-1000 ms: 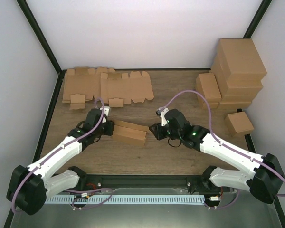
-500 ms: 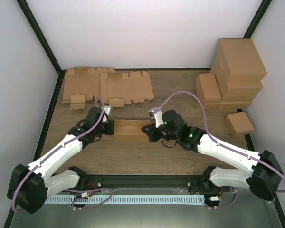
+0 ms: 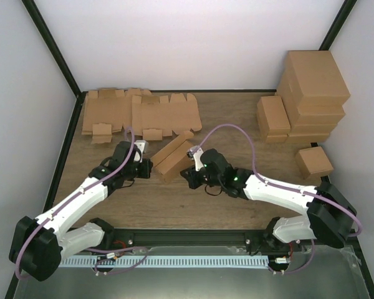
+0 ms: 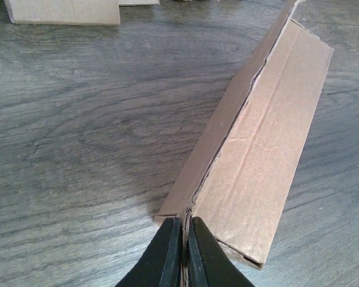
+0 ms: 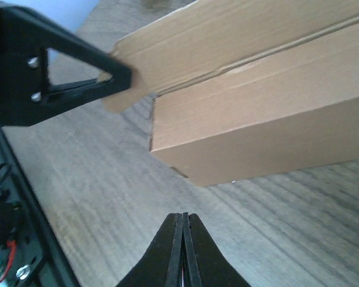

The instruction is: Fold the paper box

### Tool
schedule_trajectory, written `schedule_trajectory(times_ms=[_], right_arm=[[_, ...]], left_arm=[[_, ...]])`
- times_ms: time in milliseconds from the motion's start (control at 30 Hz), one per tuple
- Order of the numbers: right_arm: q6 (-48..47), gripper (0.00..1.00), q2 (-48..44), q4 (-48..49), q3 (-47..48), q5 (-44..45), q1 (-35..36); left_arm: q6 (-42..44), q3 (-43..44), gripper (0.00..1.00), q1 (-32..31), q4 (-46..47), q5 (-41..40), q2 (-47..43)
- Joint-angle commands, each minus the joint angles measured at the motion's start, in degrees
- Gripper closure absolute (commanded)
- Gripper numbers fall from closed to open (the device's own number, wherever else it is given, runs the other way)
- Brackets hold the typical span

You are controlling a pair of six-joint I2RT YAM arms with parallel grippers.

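Paper box (image 3: pixel 173 156) has swung diagonal. Left gripper (image 4: pixel 183 222) pinches its near flap. Right gripper (image 5: pixel 183 216), jaws pressed together and empty, sits just beside it. Folding incomplete.

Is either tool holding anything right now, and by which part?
The left tool pinches the paper box by a thin flap edge at its end. The right tool is shut, holding nothing.

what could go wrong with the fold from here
The left gripper pinches only a thin flap edge at one corner of the paper box, so it may slip or tear. The right gripper is shut short of the box, holding nothing, so the box could swing on the table.
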Motion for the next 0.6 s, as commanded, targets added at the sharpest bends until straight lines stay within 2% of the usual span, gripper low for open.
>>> schedule_trajectory(times_ms=[0,67,133,267,367,567], right_arm=[[0.27,0.99,0.4,1.2,0.9,11.77,0.29],[0.29,0.99,-0.91,0.52,0.56,15.24,-0.19],[-0.62,0.92,-2.22,0.59,0.12,14.11,-2.18],[-1.01,0.8,-1.97,0.82,0.69,2.84,-13.4],[-1.49,0.61,-0.02,2.42,1.86,-5.36,-20.16],[-2.7,0.43,9.31,4.93,7.26,-13.05,-24.93]], left_arm=[[0.87,1.23,0.94,-0.06,-1.0,0.9,0.26],[2.05,2.4,0.94,-0.06,-2.01,1.11,1.13],[2.9,3.27,0.93,-0.05,-2.67,1.43,1.76],[3.7,3.67,0.92,-0.09,-2.74,1.64,1.71],[4.04,3.89,0.91,-0.09,-2.83,1.69,1.67],[4.36,4.25,0.9,-0.09,-3.15,1.33,1.98]])
